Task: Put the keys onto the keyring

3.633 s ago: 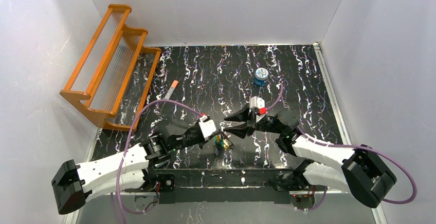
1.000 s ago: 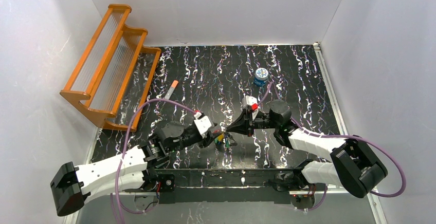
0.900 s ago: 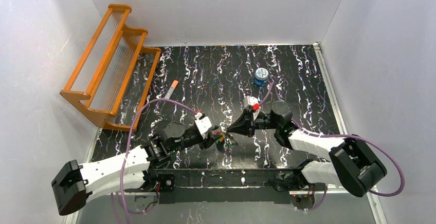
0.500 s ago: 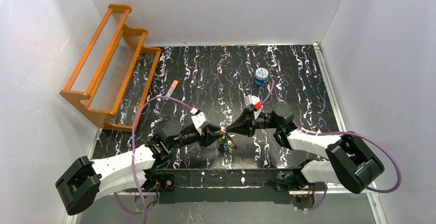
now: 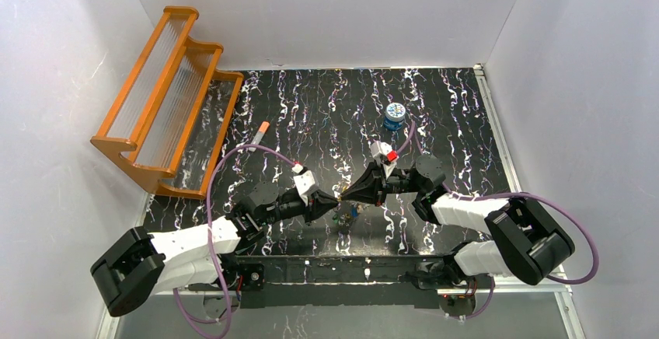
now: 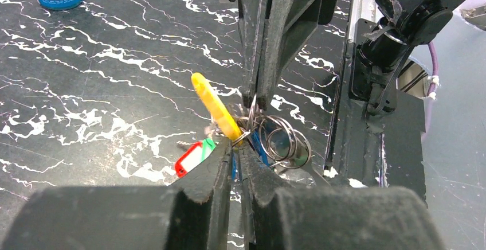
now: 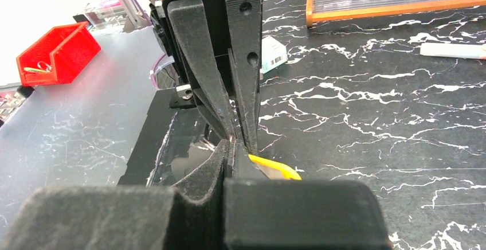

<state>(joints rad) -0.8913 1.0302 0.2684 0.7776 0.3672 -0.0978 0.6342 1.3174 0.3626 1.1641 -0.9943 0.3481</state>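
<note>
The keys hang in a bunch between both grippers, just above the black table: a yellow key (image 6: 215, 109) tilted up, a red one (image 6: 188, 159), a green one (image 6: 209, 145) and a blue one (image 6: 259, 149). The keyring (image 6: 309, 147) shows as thin pale metal loops beside them. My left gripper (image 6: 236, 147) is shut on the small ring at the yellow key's end, with blue showing between its fingers. My right gripper (image 7: 230, 147) comes from the opposite side, shut on the wire of the keyring. The two gripper tips meet (image 5: 339, 197) above the bunch (image 5: 346, 214).
An orange wooden rack (image 5: 163, 98) leans at the far left. An orange-tipped white tube (image 5: 259, 135) lies near it and a small blue tin (image 5: 395, 115) stands behind the right arm. White walls close in the table; a red bin (image 7: 57, 52) sits beyond its near edge.
My left gripper has stayed shut on the bunch and its wrist has rolled and edged toward the right gripper. The right gripper has closed from partly open, nearly in place.
</note>
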